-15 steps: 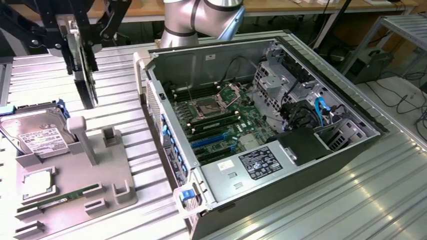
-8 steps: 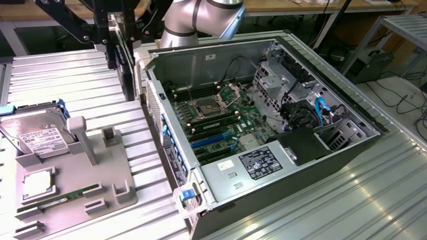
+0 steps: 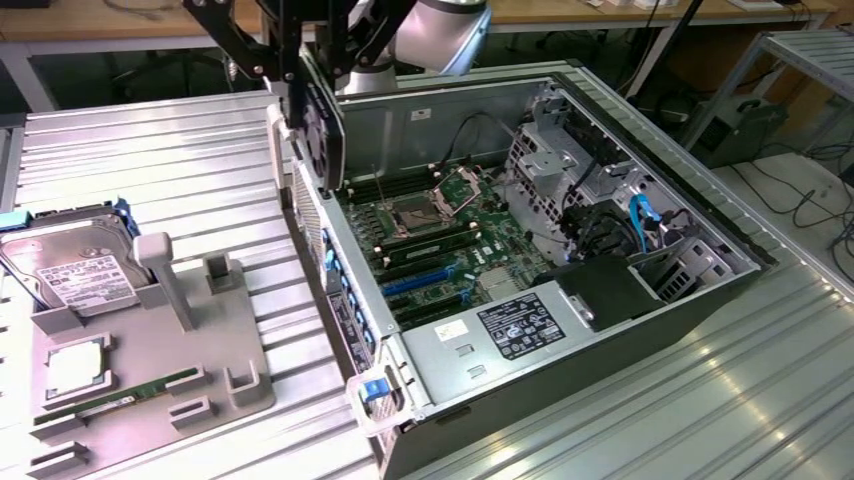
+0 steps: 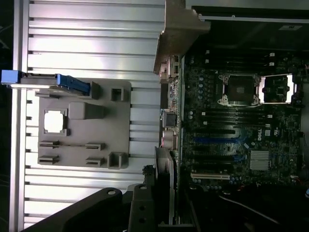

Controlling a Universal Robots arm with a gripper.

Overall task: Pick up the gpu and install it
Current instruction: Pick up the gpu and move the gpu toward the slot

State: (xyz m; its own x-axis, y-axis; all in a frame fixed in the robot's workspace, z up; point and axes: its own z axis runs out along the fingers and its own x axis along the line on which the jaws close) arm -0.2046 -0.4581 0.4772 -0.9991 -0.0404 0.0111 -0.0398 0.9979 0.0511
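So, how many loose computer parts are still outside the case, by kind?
gpu: 1
hard drive: 1
processor chip: 1
RAM stick: 1
Total: 4

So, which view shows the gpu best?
The exterior view: the gpu hangs upright in the hand above the case edge, with its dark fan side visible. In the wrist view it is edge-on, a thin strip beside the motherboard.
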